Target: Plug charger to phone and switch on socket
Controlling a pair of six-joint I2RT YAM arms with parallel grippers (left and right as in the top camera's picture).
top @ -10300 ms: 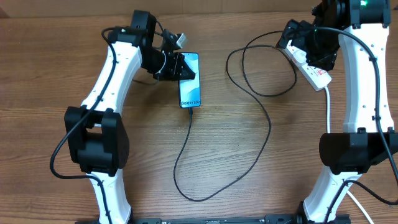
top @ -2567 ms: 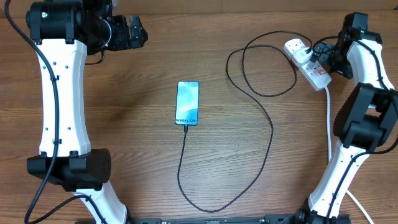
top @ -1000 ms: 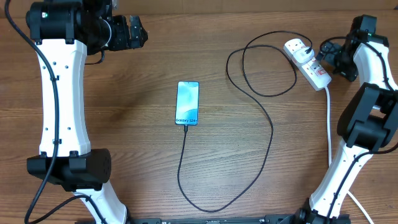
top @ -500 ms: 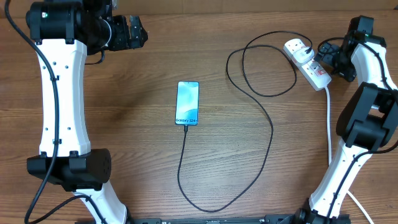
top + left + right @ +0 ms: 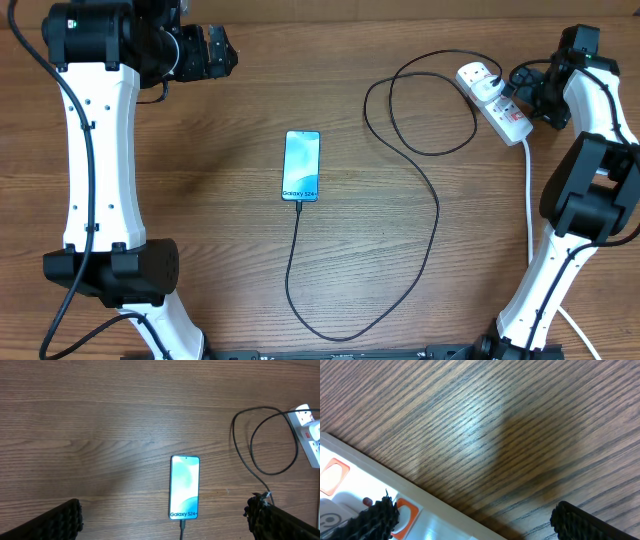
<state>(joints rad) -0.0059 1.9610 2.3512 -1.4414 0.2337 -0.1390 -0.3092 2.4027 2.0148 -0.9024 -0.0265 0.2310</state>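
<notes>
The phone (image 5: 302, 166) lies flat near the middle of the overhead frame, screen up and lit, its long side running up and down the frame. The charger (image 5: 437, 215) meets the phone's lower edge with its small tip; from there it drops toward the bottom of the frame, bends round in a wide loop, climbs through the right-centre and curls into a ring in the upper right; it ends at a white plug (image 5: 478, 74) seated in the upper-left end of the socket (image 5: 505, 115). The socket lies slantwise in the upper right corner; a thick white lead (image 5: 527, 200) leaves its lower end and runs down the right side of the frame.

The left gripper (image 5: 165, 510) hangs in the upper left of the overhead frame, well apart from the phone. In its wrist view its fingers (image 5: 57, 522) sit in the two lower corners with a broad gap between them, so the claw is spread wide and holds nothing; the phone shows between them at lower centre, and the cable ring and one end of the socket are at the right edge.

The right gripper (image 5: 475, 509) sits just beside the socket's right side in the overhead frame. In its wrist view its own fingers (image 5: 580, 520) also stand far apart, with bare table (image 5: 520, 420) and part of the socket between them; the claw is spread and empty. The socket fills the lower left corner of that view, with two orange-red switches (image 5: 334, 474) on it; the left finger's tip overlaps the socket beside the nearer switch, though I cannot tell whether it touches; nor can I tell whether the switches are on or off.
</notes>
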